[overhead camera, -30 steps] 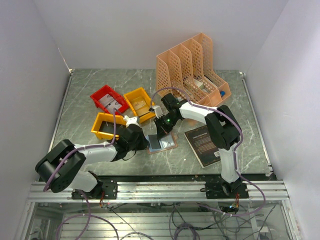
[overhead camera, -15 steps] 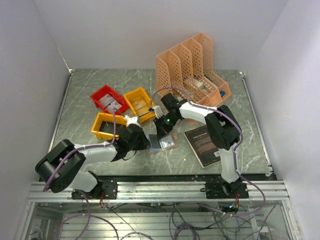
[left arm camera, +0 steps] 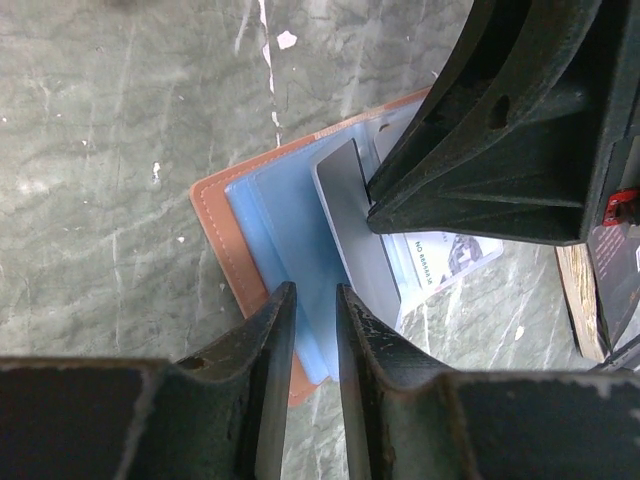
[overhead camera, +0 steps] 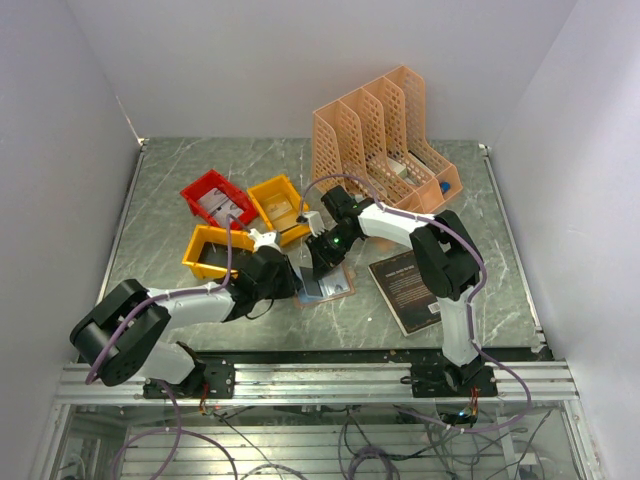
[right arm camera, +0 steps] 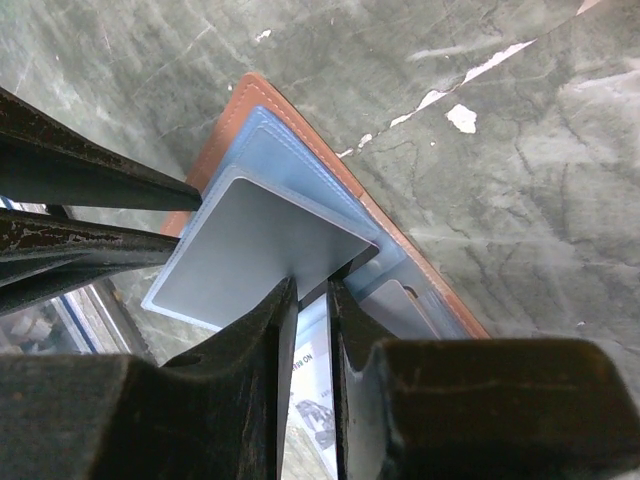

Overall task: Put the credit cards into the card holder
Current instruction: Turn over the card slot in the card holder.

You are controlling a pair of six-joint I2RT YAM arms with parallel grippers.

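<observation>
Both tools have eased slightly apart since a second ago: the right tool, narrowly open, straddles the edge of a tilted grey card in the open card holder, the left tool, equally narrow, hangs over its blue face at mid-worktop, and all three views reveal that card.

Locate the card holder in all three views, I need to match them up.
Top external: the card holder lies open at table centre, left of the black book.
Left wrist: the holder is at centre, beyond the fingers, brown edge to the left.
Right wrist: the holder is at upper centre, running diagonally.
Shared landmark: the grey card over its blue inner face.
</observation>
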